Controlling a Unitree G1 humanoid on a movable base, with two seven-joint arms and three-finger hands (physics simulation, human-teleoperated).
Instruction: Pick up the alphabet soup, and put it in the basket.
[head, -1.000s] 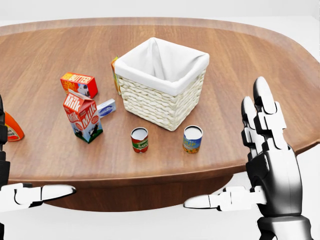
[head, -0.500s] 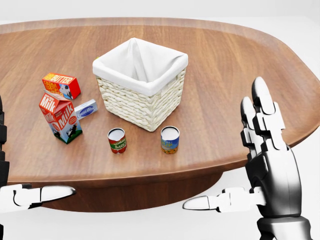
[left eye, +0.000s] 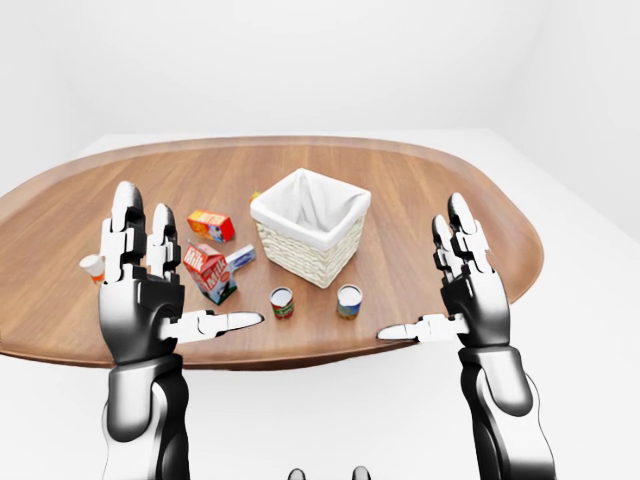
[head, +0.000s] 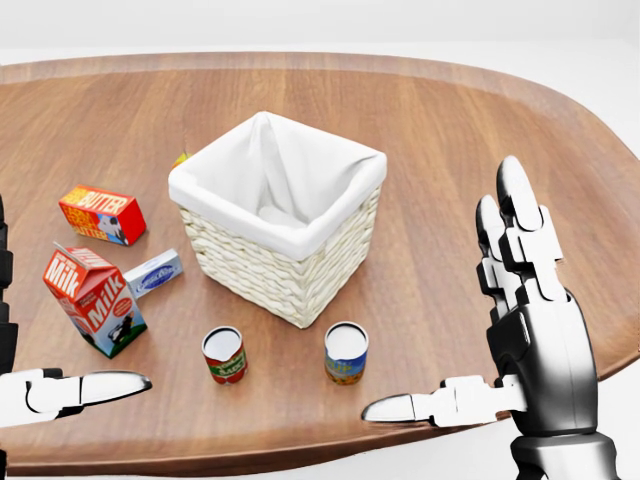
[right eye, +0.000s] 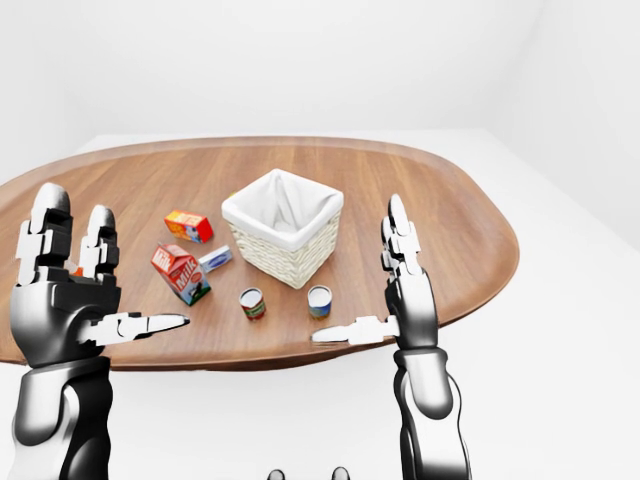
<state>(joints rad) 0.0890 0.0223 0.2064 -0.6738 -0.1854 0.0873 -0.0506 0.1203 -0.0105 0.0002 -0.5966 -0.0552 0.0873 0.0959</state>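
camera has moved in closer since half a second ago, whole head view is shifting and the white-lined wicker basket (head: 278, 228) is sitting bigger and more central; things on the oval wooden table (head: 480, 150) aren't moving themselves. both hands are hanging empty over the near edge: left hand (left eye: 150, 296) spread, right hand (head: 515, 330) spread, fingers up, thumb out sideways.

alphabet soup looks to be the small blue-and-yellow labelled can, just below the basket in the head view, beside a red-and-green labelled can; labels are too small to be sure. it's standing upright, long axis vertical, pale lid facing up. probably a stiff, smooth, fairly weighty tin, not fragile, could slip; best to be wrapping fingers round the side wall at mid-height.
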